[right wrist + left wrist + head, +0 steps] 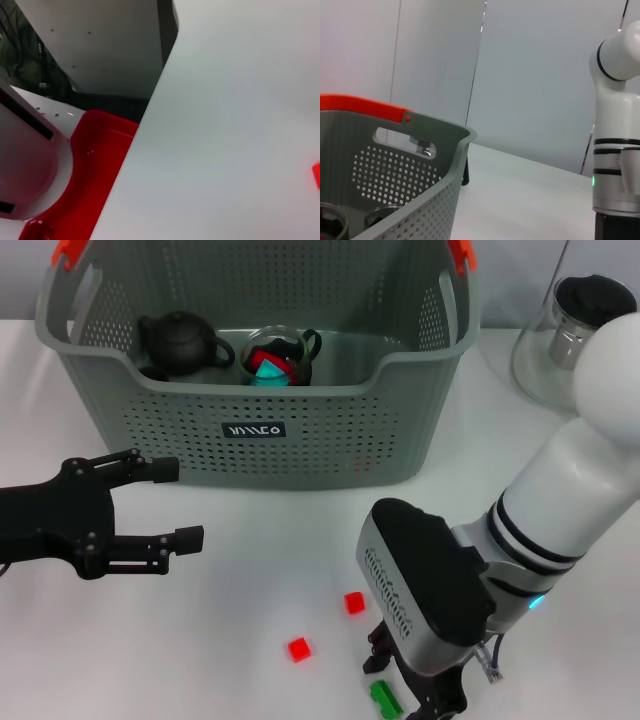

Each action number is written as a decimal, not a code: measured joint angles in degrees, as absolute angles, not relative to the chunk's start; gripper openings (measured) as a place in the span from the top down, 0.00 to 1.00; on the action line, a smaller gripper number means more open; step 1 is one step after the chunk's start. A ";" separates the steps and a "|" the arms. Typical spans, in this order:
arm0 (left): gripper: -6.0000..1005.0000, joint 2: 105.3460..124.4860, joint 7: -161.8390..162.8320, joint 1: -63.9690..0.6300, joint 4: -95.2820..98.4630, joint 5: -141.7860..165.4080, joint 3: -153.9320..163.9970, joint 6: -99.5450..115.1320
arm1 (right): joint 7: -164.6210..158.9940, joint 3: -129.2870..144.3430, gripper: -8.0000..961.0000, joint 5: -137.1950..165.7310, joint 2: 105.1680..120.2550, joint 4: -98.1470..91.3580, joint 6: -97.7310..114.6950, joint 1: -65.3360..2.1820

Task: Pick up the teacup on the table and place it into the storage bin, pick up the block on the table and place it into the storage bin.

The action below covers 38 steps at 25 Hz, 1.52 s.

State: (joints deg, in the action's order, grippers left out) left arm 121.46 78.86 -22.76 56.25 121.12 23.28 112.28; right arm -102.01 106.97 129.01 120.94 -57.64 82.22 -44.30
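The storage bin (300,430) stands at the back of the white table, and its perforated wall (395,175) shows at the lower left of the left wrist view. Inside it a glass teacup (282,355) holds red and teal pieces, beside a black teapot (180,343). A green block (385,698) lies at the front edge of the table, right beside my right gripper (425,690), which hangs low over it. Two red blocks (354,602) (298,648) lie just left of that arm. My left gripper (183,503) is open and empty, in front of the bin's left corner.
A glass pitcher with a dark lid (570,335) stands at the back right. The bin has orange-red handle clips (66,252) (360,106). A red object (90,165) sits below the table's edge in the right wrist view.
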 joint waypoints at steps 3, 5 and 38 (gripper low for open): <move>0.09 121.40 78.84 -22.76 56.25 121.11 23.29 112.24 | -103.10 108.31 0.18 129.23 120.91 -57.74 81.15 -44.30; 0.09 121.36 78.84 -22.76 56.25 121.11 23.29 112.22 | -103.45 108.68 0.27 129.28 120.88 -57.83 80.75 -44.30; 0.09 120.82 77.76 -24.54 56.86 121.11 24.01 113.83 | -106.18 65.35 0.50 113.61 120.37 -68.08 72.31 -48.51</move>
